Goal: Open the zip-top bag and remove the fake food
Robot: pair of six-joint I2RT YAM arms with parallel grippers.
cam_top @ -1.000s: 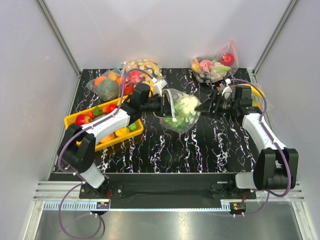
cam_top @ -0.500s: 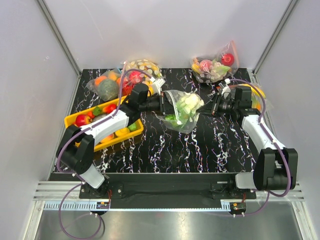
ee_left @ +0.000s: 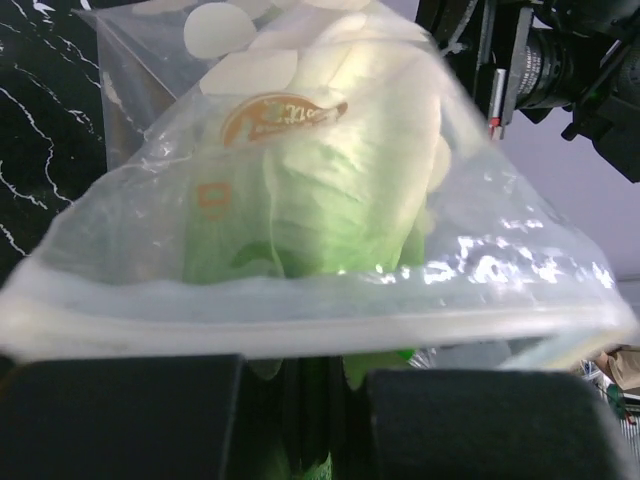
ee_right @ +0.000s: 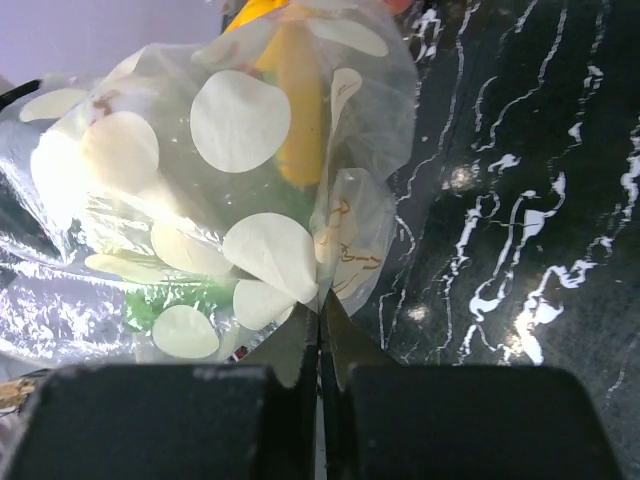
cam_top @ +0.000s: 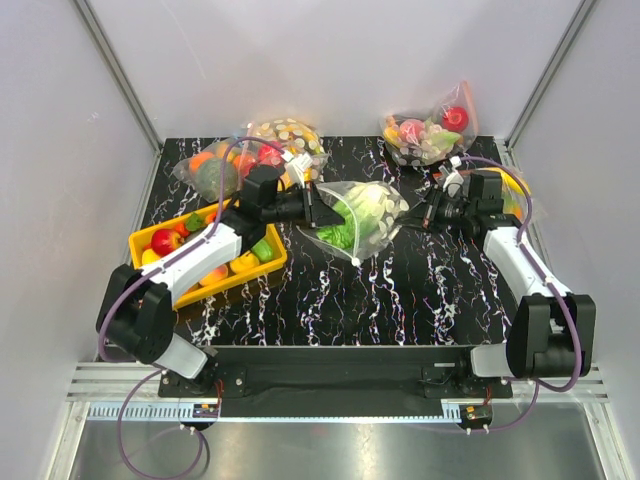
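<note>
The zip-top bag, clear with white dots, hangs between both grippers above the table's middle. My left gripper is shut on the lettuce inside the bag's mouth; in the left wrist view the zip strip runs across just above the dark fingers. My right gripper is shut on a fold of the bag's right side, pinched at the fingertips. The fake food is inside: a pale green lettuce, leafy green also low in the bag.
A yellow tray of plastic fruit lies under the left arm. Other filled bags sit at the back: a dotted one, a clear one and one at back right. Grey walls close in three sides.
My right gripper shut on the bag's right side. The left arm drew back to the left, pulling the lettuce toward the bag's mouth.
</note>
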